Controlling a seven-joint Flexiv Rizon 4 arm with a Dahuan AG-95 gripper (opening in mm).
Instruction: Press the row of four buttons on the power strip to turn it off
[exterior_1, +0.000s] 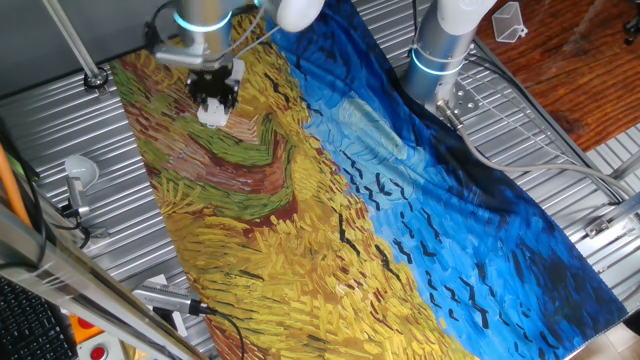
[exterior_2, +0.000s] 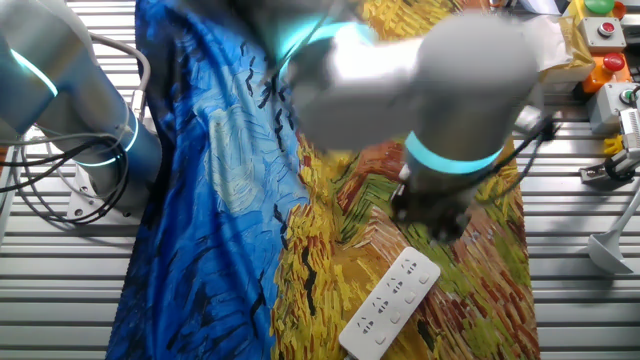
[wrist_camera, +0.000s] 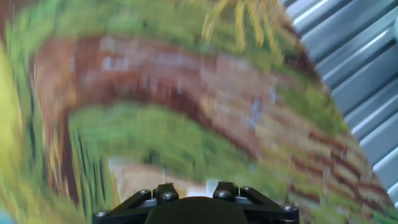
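The arm is at the approach step: no button can be judged pressed yet. The power strip (exterior_2: 391, 303) lies flat on the painted cloth (exterior_2: 220, 210), near its yellow edge. In one fixed view only its end (exterior_1: 211, 115) shows, directly under the gripper (exterior_1: 214, 98). The gripper sits just above one end of the strip; contact cannot be confirmed. The row of four buttons (exterior_2: 398, 288) runs along the strip's top face, though detail is probably too fine to read here. Finger state cannot be determined: the hand view is blurred and shows only the gripper base. Next move: lower a fingertip onto the nearest button, then step along the row. A ladle lies well apart on the metal table (exterior_1: 60, 120). A second arm base (exterior_1: 445, 45) stands beyond the cloth. Nothing blocks the strip.
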